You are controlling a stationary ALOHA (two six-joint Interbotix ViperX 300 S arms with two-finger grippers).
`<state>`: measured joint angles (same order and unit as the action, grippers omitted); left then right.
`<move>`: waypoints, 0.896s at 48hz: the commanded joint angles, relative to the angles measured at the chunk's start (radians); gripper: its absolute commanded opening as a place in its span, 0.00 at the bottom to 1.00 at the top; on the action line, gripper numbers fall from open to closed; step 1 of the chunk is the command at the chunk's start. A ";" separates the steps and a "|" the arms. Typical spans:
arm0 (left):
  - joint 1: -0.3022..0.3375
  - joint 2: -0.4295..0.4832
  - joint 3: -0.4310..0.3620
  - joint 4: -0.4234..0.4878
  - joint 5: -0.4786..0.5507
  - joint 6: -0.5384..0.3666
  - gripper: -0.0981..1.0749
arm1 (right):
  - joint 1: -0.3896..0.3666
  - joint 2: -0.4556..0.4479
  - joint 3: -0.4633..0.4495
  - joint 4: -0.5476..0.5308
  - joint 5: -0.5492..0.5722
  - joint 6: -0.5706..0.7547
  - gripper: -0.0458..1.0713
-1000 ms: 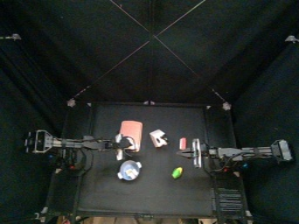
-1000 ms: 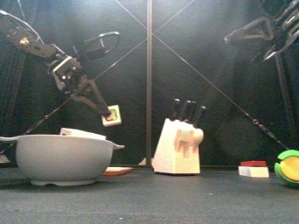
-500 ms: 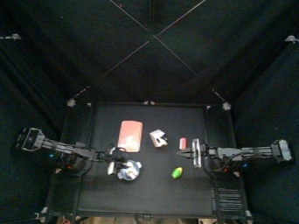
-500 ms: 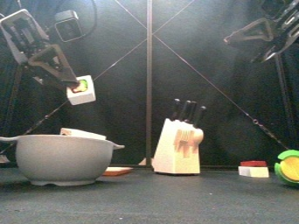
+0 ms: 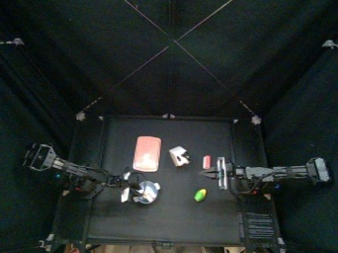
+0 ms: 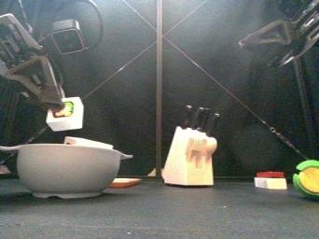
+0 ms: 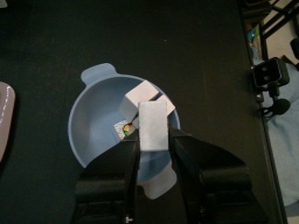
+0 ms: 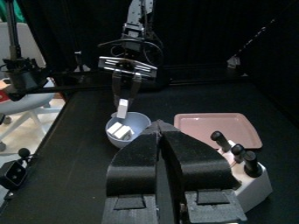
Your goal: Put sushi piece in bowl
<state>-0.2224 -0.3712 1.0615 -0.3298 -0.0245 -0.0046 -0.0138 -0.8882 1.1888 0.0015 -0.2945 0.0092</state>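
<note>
The left pincer [image 6: 56,110] hangs just above the bowl [image 6: 69,168], its two black jaws pinching a sushi piece [image 6: 63,113]: a small white block with a green and orange centre on its end face. In the left wrist view that block [image 7: 153,140] is a pale oblong lying between the jaws, directly over the bowl's hollow [image 7: 100,131]. The bowl is round, smooth and glossy, pale blue-white, with two small tab handles on opposite sides of its rim, and several white blocks, one with a patterned face, lie inside it. Beside the bowl sits a flat pink-red rectangular tray [image 5: 146,152] with rounded corners. Further from the bowl stand a pale wooden knife block [image 6: 189,154] with dark handles, a small red-and-white piece [image 6: 270,179] and a green and yellow item [image 6: 307,177]. The right pincer [image 8: 162,140] rests well apart from the bowl over the black bench [image 5: 185,208], jaws pressed together.
</note>
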 commanded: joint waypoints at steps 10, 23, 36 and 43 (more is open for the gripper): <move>0.000 0.000 -0.012 -0.018 -0.012 0.000 0.84 | 0.002 0.008 -0.015 0.000 -0.006 0.000 0.05; 0.000 -0.002 -0.018 -0.018 -0.035 0.000 0.86 | 0.002 0.008 -0.015 0.000 -0.006 0.000 0.05; 0.002 -0.006 -0.017 -0.018 -0.046 0.002 0.86 | 0.002 0.008 -0.015 0.002 -0.006 0.000 0.05; 0.002 -0.008 -0.017 -0.017 -0.046 0.005 0.86 | 0.003 0.008 -0.015 0.005 -0.006 0.000 0.05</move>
<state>-0.2224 -0.3728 1.0615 -0.3467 -0.0629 -0.0046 -0.0123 -0.8882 1.1888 0.0031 -0.2930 0.0092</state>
